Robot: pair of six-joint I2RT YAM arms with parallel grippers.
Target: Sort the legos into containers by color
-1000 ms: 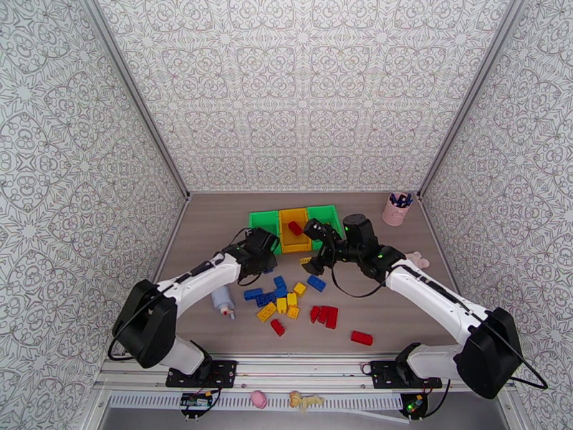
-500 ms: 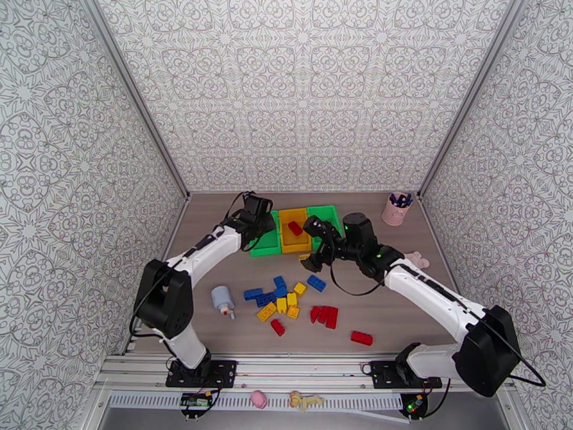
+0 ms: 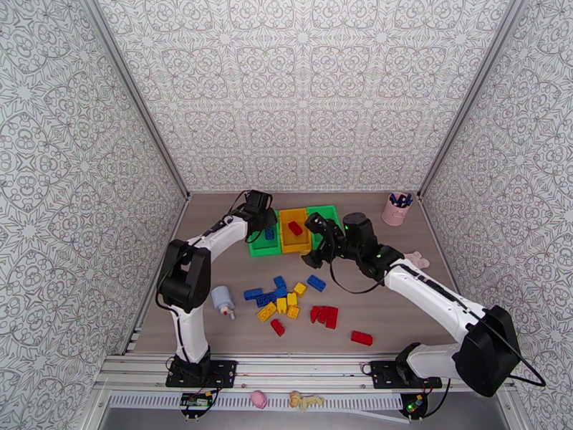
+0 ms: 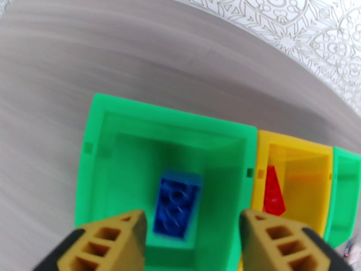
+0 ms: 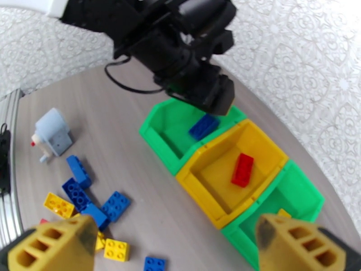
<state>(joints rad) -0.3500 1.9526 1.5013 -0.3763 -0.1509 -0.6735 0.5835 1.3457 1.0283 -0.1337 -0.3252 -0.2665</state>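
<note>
While the left gripper [image 4: 192, 224] hangs over the left green bin [image 4: 94, 132] with its fingers spread and empty, a blue brick [image 4: 177, 207] lies on that bin's floor. A red brick [image 5: 242, 170] lies in the yellow middle bin [image 5: 195, 186]. The right gripper [image 5: 176, 231], likewise spread and empty, hovers at the bins' near side. Nearer still, the loose legos [image 3: 290, 302] lie scattered on the table [image 3: 401, 302].

The bins [image 4: 171, 120] below the left hand [image 4: 192, 222] look like smooth, slightly glossy plastic; the blue brick [image 4: 176, 206] inside is studded plastic. The worktop [image 4: 90, 64] beyond shows matt grey wood grain.
</note>
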